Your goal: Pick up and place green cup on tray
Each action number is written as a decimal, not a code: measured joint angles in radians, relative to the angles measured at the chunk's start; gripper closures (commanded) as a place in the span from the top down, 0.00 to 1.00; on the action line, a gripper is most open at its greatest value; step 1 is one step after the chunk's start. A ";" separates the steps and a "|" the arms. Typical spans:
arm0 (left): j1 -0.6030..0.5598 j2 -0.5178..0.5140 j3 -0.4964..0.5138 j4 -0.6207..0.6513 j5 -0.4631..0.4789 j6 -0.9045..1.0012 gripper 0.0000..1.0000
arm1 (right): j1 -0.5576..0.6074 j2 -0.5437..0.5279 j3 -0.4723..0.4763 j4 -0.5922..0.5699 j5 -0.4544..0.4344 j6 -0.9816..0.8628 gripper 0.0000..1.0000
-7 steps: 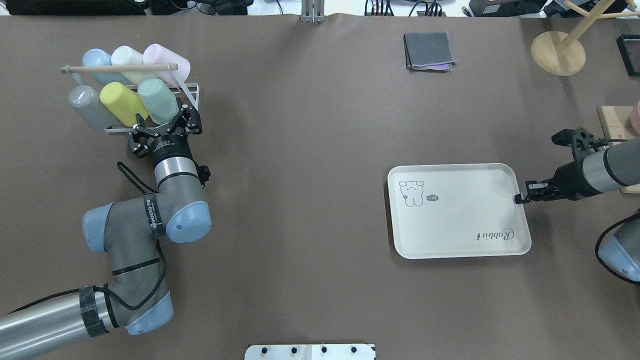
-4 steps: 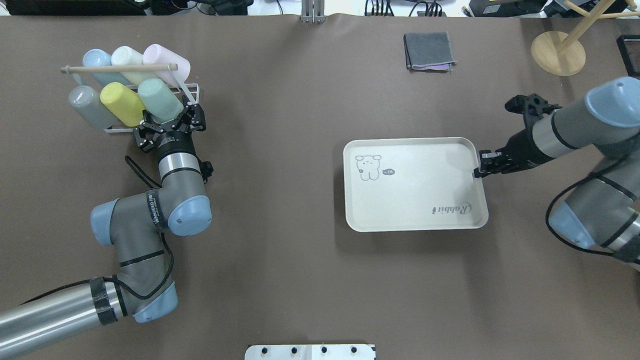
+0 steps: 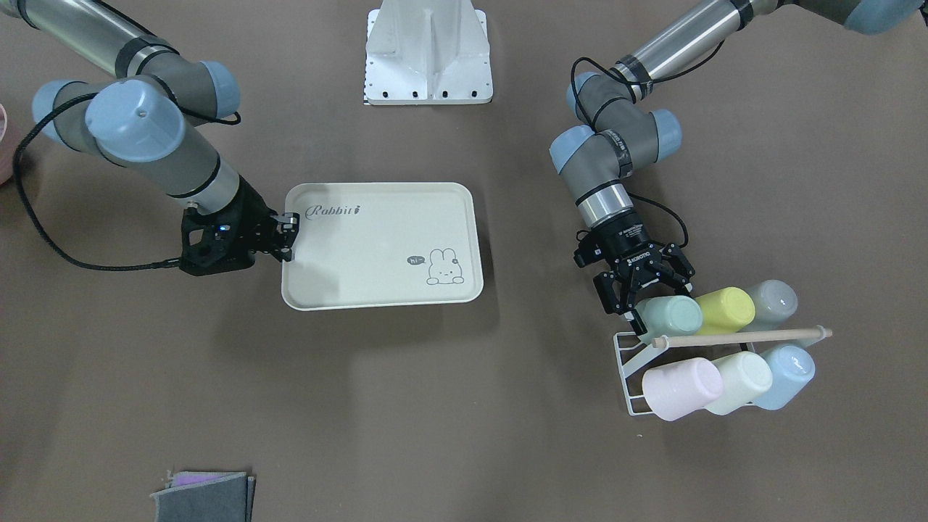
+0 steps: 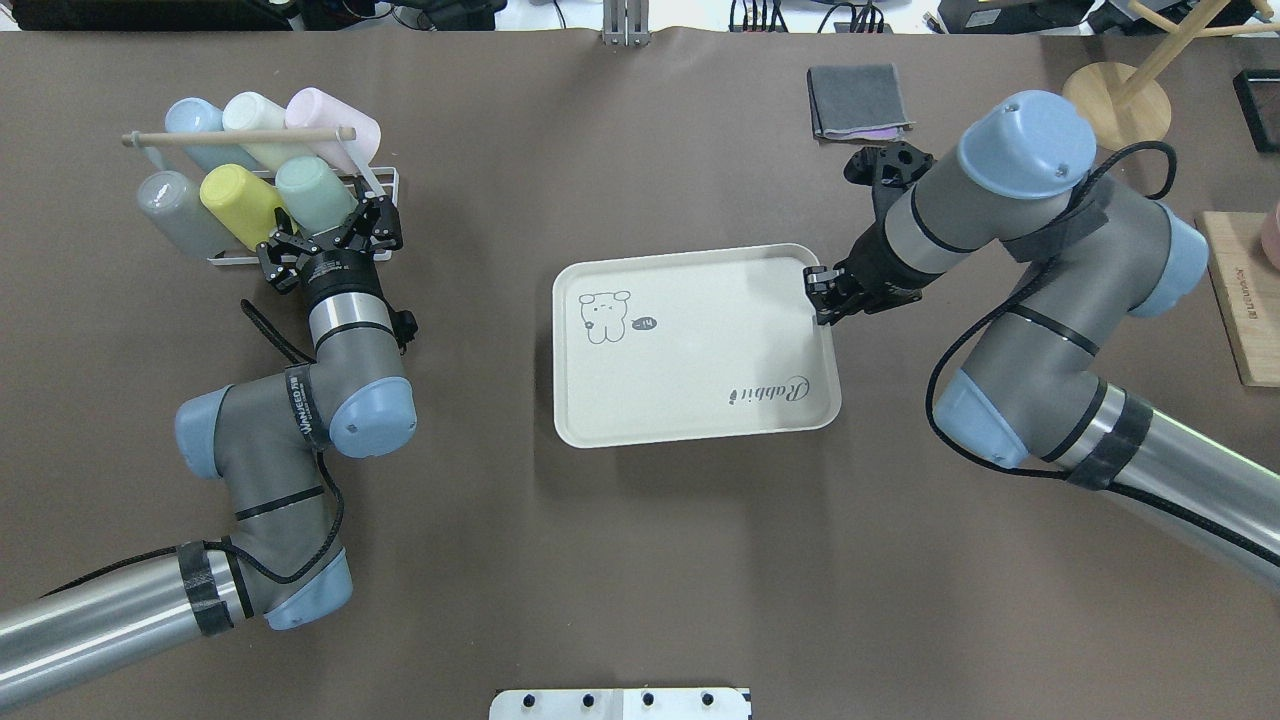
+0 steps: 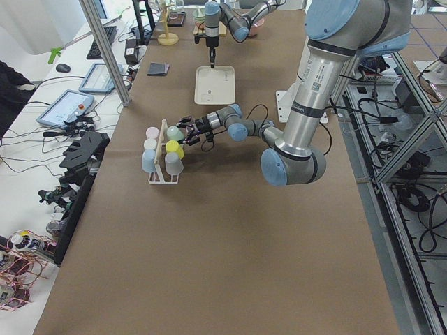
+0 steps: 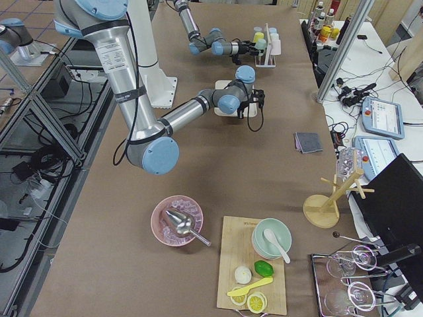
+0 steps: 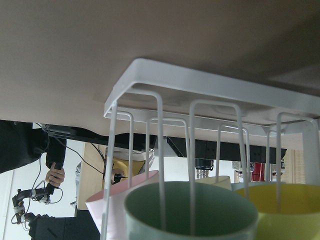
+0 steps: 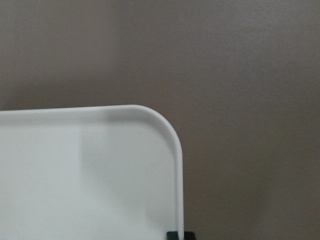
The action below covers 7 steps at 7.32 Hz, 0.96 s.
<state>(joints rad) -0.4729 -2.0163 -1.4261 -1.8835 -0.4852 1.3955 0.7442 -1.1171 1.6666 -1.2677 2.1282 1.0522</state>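
The mint green cup lies on its side in a white wire rack, its mouth toward my left arm. It also shows in the front view and fills the bottom of the left wrist view. My left gripper is open, its fingers spread on either side of the cup's mouth end. The cream "Rabbit" tray is held up above the table's middle. My right gripper is shut on the tray's right rim near its far corner.
The rack also holds a yellow-green cup, a grey cup, and blue, cream and pink cups behind a wooden rod. A folded grey cloth, a wooden stand and a cutting board lie far right.
My right gripper has moved the tray a long way left, from the table's right side to its middle. My left gripper has crept forward to the green cup's mouth.
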 measured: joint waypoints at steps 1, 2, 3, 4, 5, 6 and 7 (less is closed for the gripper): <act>-0.005 0.000 0.003 0.000 -0.001 0.001 0.98 | -0.029 0.033 -0.016 -0.005 -0.034 0.000 0.00; -0.007 0.000 0.007 0.000 -0.001 0.002 0.94 | -0.049 0.065 -0.040 -0.005 -0.055 -0.001 0.00; -0.008 0.000 0.011 0.000 0.000 0.002 0.84 | -0.060 0.102 -0.077 -0.003 -0.064 -0.001 0.00; -0.008 -0.001 0.013 -0.001 0.000 0.002 0.77 | -0.066 0.134 -0.114 -0.001 -0.067 -0.002 0.00; -0.009 -0.003 0.013 -0.001 0.000 0.002 0.69 | -0.068 0.154 -0.143 0.001 -0.068 -0.003 0.00; -0.009 -0.005 0.013 -0.001 0.000 0.002 0.52 | -0.068 0.164 -0.164 0.002 -0.069 -0.004 0.00; -0.009 -0.007 0.012 0.000 0.004 0.003 0.33 | -0.069 0.169 -0.177 0.003 -0.071 -0.004 0.00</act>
<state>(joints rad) -0.4822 -2.0234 -1.4139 -1.8839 -0.4814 1.3984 0.6752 -0.9479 1.4895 -1.2645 2.0575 1.0480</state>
